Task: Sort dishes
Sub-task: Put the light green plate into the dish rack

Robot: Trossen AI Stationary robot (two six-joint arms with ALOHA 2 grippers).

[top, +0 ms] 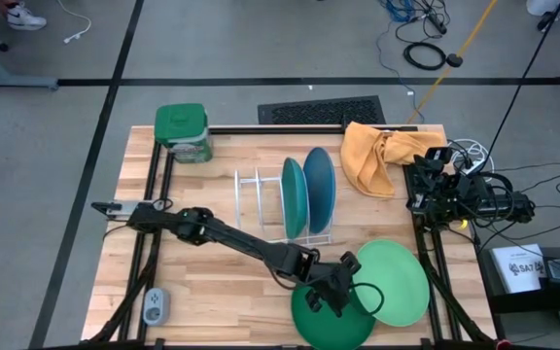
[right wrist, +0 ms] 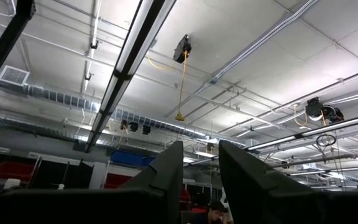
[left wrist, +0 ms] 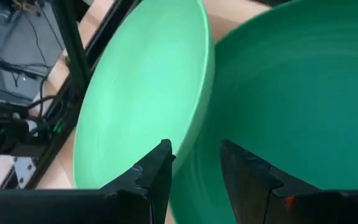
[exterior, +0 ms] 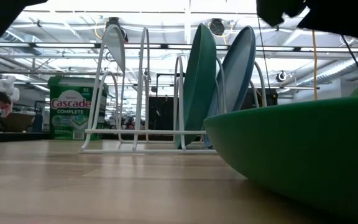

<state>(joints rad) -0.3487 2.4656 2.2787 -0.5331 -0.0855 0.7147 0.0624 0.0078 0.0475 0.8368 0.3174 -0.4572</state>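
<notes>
Green is what remains to be sorted: the dark green plate [top: 324, 313] and the light green plate [top: 402, 280] lie flat on the tabletop [top: 202, 311] at the lower right of the high view, the light one's rim appearing to overlap the dark one's. The other two are done — the teal plate [top: 294, 197] and the blue plate [top: 320, 189] stand on edge, side by side, in the wire rack [top: 251, 199] at the centre of the frame, with empty slots to their left. So the job looks about half finished.

The left end effector [top: 335, 292] reaches across to the dark green plate, low over its upper edge. In the left wrist view its fingers [left wrist: 157, 171] are spread a little, with the seam between the two green plates lying just beyond the gap; they pinch nothing, and I cannot tell whether they touch a rim. My guess is that the light green plate is the next to go.

The right end effector [right wrist: 199, 168] rests folded at the right edge of the tabletop, pointed at the ceiling, fingers slightly parted and empty.
</notes>
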